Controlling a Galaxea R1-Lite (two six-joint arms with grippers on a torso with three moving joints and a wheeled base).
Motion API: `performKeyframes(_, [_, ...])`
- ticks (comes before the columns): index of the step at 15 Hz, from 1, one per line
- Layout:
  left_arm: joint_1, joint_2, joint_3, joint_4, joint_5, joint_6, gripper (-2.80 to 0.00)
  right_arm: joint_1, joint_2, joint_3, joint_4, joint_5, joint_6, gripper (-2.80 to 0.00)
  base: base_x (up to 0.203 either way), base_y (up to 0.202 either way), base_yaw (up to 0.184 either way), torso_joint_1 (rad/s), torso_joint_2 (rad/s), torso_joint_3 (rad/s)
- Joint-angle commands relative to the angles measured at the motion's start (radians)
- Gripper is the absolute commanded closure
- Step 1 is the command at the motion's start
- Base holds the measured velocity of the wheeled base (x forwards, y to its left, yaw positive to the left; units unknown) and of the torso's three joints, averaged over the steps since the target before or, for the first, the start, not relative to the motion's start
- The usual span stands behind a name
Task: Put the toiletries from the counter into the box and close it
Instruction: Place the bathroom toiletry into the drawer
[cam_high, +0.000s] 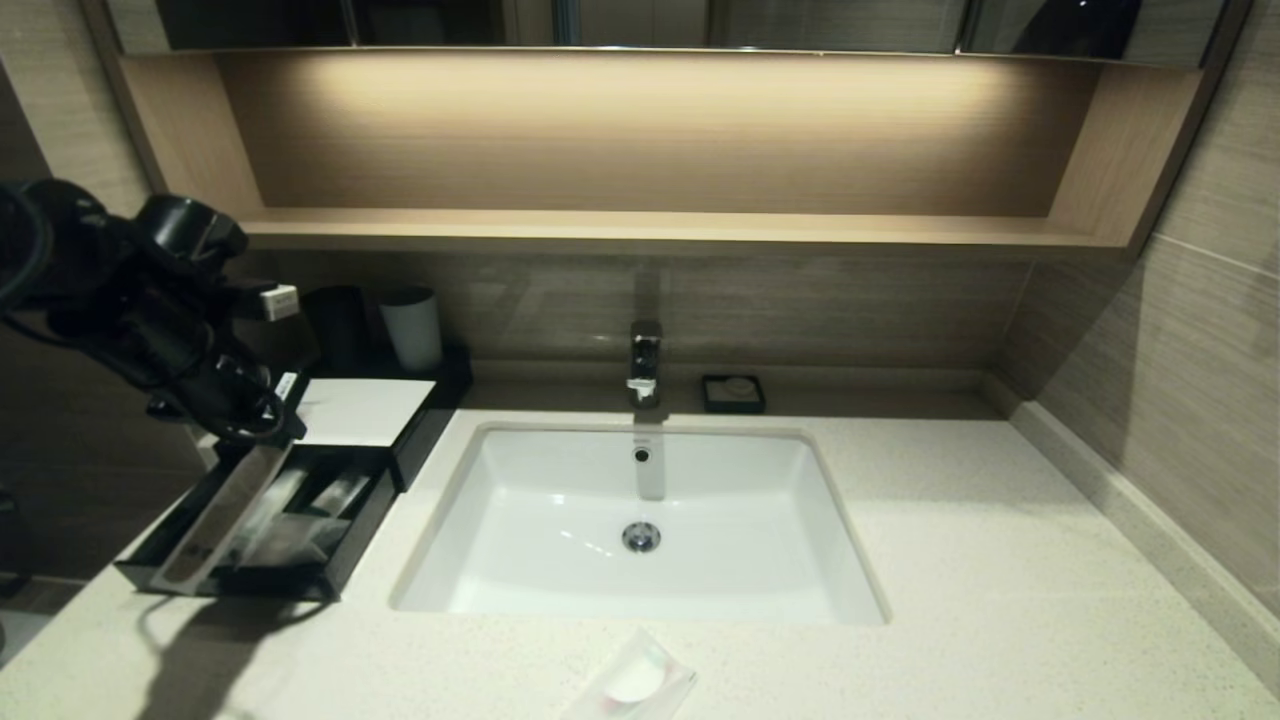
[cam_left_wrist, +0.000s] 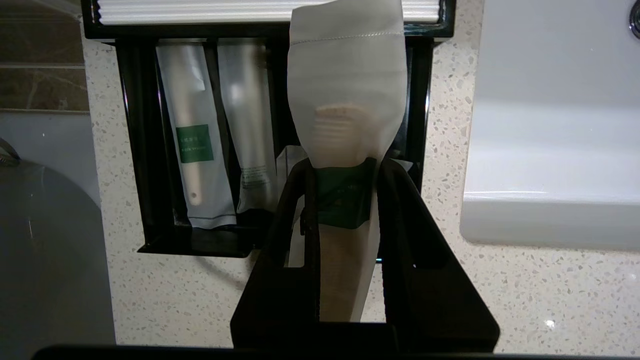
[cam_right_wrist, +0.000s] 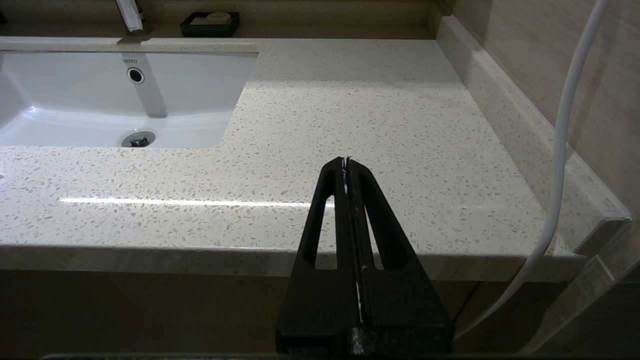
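Observation:
My left gripper (cam_high: 262, 425) (cam_left_wrist: 345, 167) is shut on the long whitish packet with a green end (cam_left_wrist: 345, 100), pinched at its green band. The packet (cam_high: 222, 515) hangs slanted over the left side of the pulled-out drawer tray (cam_high: 362, 530) (cam_left_wrist: 145, 150) of the black box with a white top (cam_high: 365, 410). Two long wrapped items lie in the tray, one with a green label (cam_left_wrist: 195, 150) and one clear (cam_left_wrist: 248, 145). The small square sachet with a white disc (cam_high: 635, 682) lies on the counter (cam_high: 1000, 560) in front of the sink. My right gripper (cam_right_wrist: 346, 162) is shut and empty, above the counter's front edge at the right.
The white sink basin (cam_high: 520, 520) sits mid-counter with a faucet (cam_high: 645, 362) behind it. A small black square dish (cam_high: 733, 393) stands by the back wall. A black cup (cam_high: 338, 325) and a white cup (cam_high: 412, 328) stand behind the box. A wall runs along the right.

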Motion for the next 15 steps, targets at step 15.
performKeyframes(15, [0.166,0.179,-0.12,0.04,0.001,0.006,0.0,0.0,0.0,0.002,-0.001,0.0,0.0,0.0,0.0,0.0,0.0,0.0,0.0,0.0])
